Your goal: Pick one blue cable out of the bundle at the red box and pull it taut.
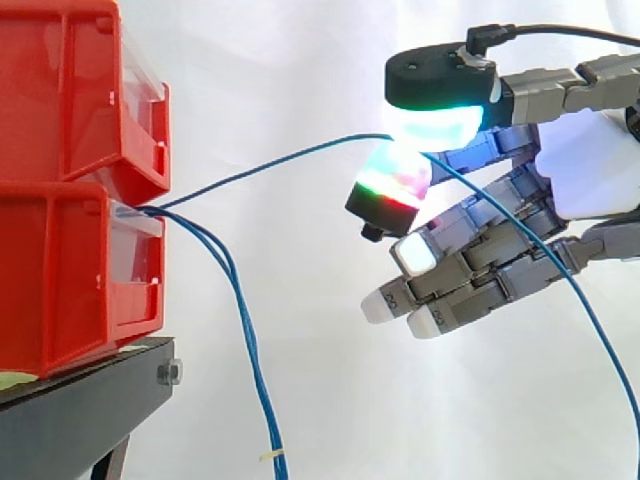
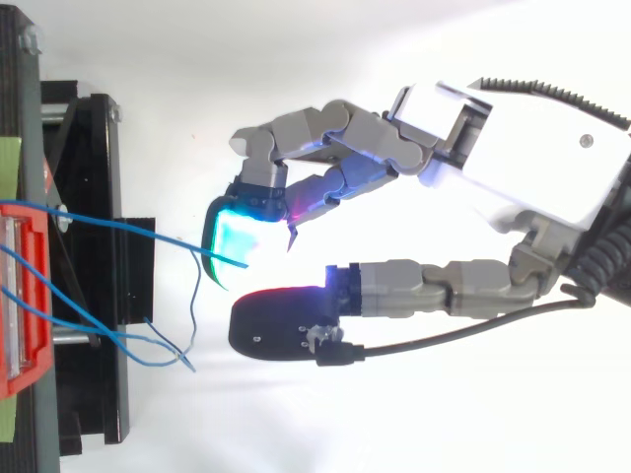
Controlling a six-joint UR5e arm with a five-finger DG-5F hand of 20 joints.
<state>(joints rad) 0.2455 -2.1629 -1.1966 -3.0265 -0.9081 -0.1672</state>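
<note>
Hand (image 1: pixel 590 170) — foremost, reaching in from the right. Two glowing pads (image 1: pixel 440 125) are closed in a pinch on one blue cable (image 1: pixel 270 160). The other fingers are loosely curled below and hold nothing; a two-pad pinch suits so thin a strand. The pinch sits partway along the cable, so the free end trails down past the wrist toward the lower right.

From the pads the held span runs down-left to the front of the lower red box (image 1: pixel 70 280). It is nearly straight with a slight bow, so I judge it not yet fully taut; drawing away from the box should take up the slack.

The rest of the bundle (image 1: pixel 245 340) hangs limp from the same opening, apart from the held strand — one cable is singled out. The box rests on a black stand (image 1: pixel 80 410), with the white curtain (image 1: pixel 300 60) behind.
</note>
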